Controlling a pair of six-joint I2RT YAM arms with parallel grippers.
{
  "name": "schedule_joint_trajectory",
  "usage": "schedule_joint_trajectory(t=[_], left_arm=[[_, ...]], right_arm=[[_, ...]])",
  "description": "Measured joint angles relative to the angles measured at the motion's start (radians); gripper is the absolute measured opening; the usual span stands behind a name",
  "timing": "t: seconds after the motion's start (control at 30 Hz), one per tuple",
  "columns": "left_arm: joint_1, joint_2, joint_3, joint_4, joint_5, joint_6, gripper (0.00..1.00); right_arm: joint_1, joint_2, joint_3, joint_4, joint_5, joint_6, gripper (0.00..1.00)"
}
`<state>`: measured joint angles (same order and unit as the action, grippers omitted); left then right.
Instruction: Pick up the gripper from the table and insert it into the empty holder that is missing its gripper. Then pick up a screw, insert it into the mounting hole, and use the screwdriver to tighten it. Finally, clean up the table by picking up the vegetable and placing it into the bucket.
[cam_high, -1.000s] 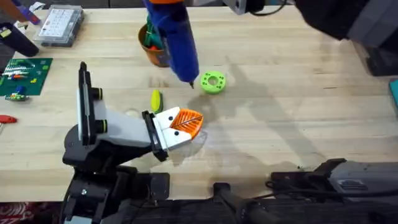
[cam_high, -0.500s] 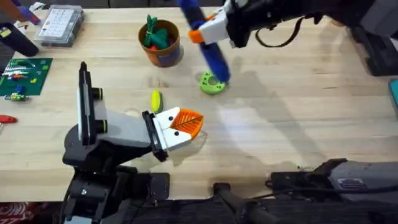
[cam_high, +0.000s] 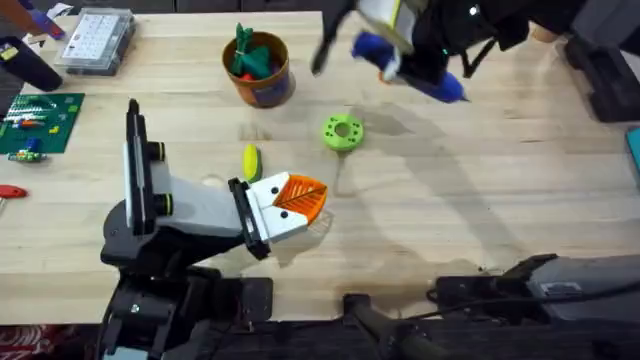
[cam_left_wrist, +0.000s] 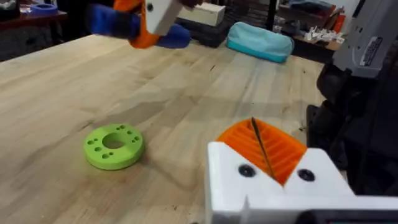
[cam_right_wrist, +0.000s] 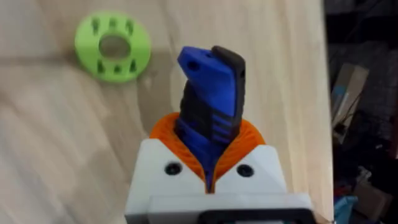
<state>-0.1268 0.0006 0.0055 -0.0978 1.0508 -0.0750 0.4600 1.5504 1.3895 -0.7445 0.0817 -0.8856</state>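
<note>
Above the table's far side, right gripper (cam_right_wrist: 208, 171) clamping screwdriver (cam_right_wrist: 211, 99).

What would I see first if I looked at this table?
First, the blue screwdriver, squeezed in the right pincer and held in the air over the far side of the table. Next, the bright green ring lying flat mid-table, and the orange-brown bucket with vegetables poking out, further back to its left.

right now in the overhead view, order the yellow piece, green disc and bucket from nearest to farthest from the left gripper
1. yellow piece, just beyond the left gripper, toward the table's left
2. green disc, farther out, toward the right
3. bucket, farthest, near the far edge
</note>
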Motion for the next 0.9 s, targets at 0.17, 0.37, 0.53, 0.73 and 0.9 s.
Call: schedule_joint_trajectory(t=[0.17,0.37,0.53,0.73,0.9], left_arm=[[0.0,0.0,0.0,0.0,0.0,0.0,0.004],[0.0,0.0,0.0,0.0,0.0,0.0,0.004],[0.0,0.0,0.0,0.0,0.0,0.0,0.004],[0.0,0.0,0.0,0.0,0.0,0.0,0.004],[0.0,0.0,0.0,0.0,0.0,0.0,0.004]], right_arm=[[-0.087,0.058,0.0,-0.094,0.027,-0.104,0.024],[-0.196,0.153,0.0,-0.101,0.037,-0.141,0.024],[-0.217,0.252,0.001,-0.142,0.021,-0.187,0.024],[-0.215,0.362,0.001,-0.157,0.006,-0.246,0.024],[-0.215,0.401,0.001,-0.155,0.004,-0.26,0.024]])
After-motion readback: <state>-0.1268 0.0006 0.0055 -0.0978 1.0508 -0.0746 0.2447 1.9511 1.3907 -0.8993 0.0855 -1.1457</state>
